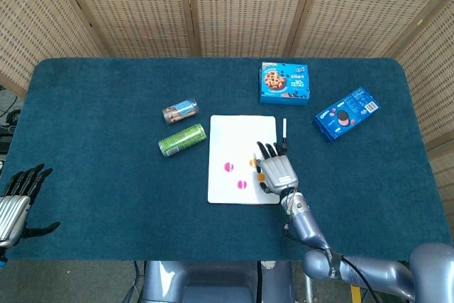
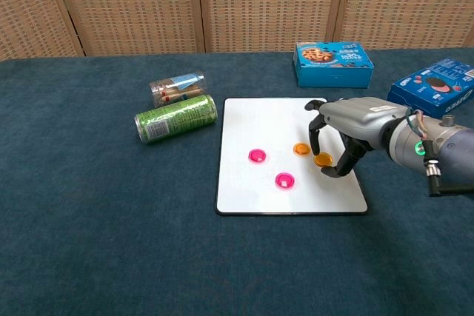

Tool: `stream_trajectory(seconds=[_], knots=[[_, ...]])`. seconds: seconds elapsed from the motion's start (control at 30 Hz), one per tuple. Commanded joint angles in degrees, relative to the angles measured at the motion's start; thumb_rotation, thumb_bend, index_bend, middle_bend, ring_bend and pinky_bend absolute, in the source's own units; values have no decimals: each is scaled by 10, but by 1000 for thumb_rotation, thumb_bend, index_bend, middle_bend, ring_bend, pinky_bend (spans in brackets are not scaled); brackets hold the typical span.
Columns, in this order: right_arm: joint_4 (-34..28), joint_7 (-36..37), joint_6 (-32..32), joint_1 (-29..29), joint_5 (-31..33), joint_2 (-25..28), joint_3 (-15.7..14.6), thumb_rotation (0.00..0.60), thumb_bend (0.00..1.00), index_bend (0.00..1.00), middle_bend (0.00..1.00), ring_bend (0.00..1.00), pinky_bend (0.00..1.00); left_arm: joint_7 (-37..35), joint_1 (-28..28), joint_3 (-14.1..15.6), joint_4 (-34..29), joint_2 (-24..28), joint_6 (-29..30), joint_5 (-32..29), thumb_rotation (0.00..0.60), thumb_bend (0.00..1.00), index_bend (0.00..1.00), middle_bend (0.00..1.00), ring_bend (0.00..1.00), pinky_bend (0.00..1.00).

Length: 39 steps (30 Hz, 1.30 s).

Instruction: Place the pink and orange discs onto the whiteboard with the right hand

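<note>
The whiteboard lies flat at the table's middle. On it rest two pink discs and one orange disc. My right hand hangs over the board's right part and pinches a second orange disc between thumb and a finger, low over the white surface, right of the lying orange one. Whether that disc touches the board I cannot tell. My left hand hangs over the table's near left corner, fingers spread, holding nothing.
A green can and a clear tube lie left of the board. A black marker lies by its right edge. A blue cookie box and a blue biscuit pack sit at the back right.
</note>
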Motion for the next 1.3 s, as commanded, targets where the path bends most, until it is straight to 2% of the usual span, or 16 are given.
stream_trajectory(seconds=[0.03,1.03,1.3], knots=[[3,-2,2,2,5,0,-2,600,401,556,0,0,0,0,0,0,0,0,0,0,600,0,0,0,0,0],[37,-17,13,20,57,-9,-21,600,396,556,0,0,0,-1,0,1,0,0,0,1,600,0,0,0,0,0],[36,-13,13,22,54,-9,-27,600,363,458,0,0,0,-2,1,1,0,1,1,2,600,0,0,0,0,0]])
